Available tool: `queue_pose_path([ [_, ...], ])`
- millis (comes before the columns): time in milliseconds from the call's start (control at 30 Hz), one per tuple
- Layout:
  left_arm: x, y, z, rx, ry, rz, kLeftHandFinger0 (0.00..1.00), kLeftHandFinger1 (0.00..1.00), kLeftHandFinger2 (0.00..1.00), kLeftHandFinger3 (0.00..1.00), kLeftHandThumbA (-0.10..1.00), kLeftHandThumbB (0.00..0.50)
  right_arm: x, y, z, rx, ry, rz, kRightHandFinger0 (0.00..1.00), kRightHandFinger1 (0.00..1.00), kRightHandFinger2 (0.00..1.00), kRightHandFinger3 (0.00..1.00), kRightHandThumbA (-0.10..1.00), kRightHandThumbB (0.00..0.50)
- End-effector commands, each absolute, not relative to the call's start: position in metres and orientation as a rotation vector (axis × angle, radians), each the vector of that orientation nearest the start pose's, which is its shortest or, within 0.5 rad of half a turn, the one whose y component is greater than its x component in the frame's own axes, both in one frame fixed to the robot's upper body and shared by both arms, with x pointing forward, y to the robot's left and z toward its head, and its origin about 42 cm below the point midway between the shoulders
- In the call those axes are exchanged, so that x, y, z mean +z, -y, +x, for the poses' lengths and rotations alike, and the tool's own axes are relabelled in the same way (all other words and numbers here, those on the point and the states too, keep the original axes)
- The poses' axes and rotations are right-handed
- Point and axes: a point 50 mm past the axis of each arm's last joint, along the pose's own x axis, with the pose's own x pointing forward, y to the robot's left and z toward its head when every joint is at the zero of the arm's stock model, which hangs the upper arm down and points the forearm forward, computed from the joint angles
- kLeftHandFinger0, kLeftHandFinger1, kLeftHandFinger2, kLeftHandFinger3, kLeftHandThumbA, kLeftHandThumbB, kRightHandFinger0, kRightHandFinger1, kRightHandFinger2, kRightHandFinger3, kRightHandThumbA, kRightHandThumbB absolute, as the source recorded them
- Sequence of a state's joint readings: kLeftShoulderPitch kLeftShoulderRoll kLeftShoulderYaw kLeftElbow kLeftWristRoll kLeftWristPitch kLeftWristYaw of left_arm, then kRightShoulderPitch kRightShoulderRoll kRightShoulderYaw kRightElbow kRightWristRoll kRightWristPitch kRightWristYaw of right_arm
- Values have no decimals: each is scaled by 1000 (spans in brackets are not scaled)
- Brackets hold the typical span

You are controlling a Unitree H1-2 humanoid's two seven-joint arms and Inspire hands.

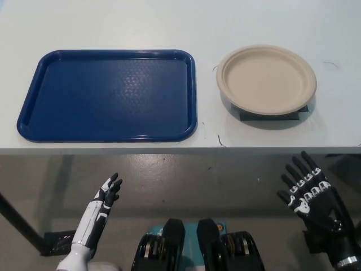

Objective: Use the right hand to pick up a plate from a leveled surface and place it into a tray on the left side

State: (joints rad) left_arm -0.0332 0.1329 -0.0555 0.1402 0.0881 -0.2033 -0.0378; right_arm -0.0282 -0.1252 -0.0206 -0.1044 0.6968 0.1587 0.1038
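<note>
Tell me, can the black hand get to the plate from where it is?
Probably yes. The right hand is open below the table's front edge, almost straight under the plate. Nothing lies between them, and the plate sits raised on a dark block, leaving its rim free.
</note>
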Motion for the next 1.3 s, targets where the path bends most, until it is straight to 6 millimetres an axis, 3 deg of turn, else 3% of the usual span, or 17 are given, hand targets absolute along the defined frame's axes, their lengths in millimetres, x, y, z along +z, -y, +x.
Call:
queue_pose_path([
  [0,98,-234,299,-160,205,273,1000,1000,1000,1000,1000,101,183,227,319,451,6,1168,1000,1000,1000,1000,1000,352],
  [467,99,-234,299,-165,206,277,1000,1000,1000,1000,1000,97,182,223,322,470,-13,1205,1000,1000,1000,1000,1000,344],
  [1267,101,-235,303,-160,214,266,1000,1000,1000,1000,1000,109,153,224,343,386,-119,1216,1000,1000,1000,1000,1000,326],
])
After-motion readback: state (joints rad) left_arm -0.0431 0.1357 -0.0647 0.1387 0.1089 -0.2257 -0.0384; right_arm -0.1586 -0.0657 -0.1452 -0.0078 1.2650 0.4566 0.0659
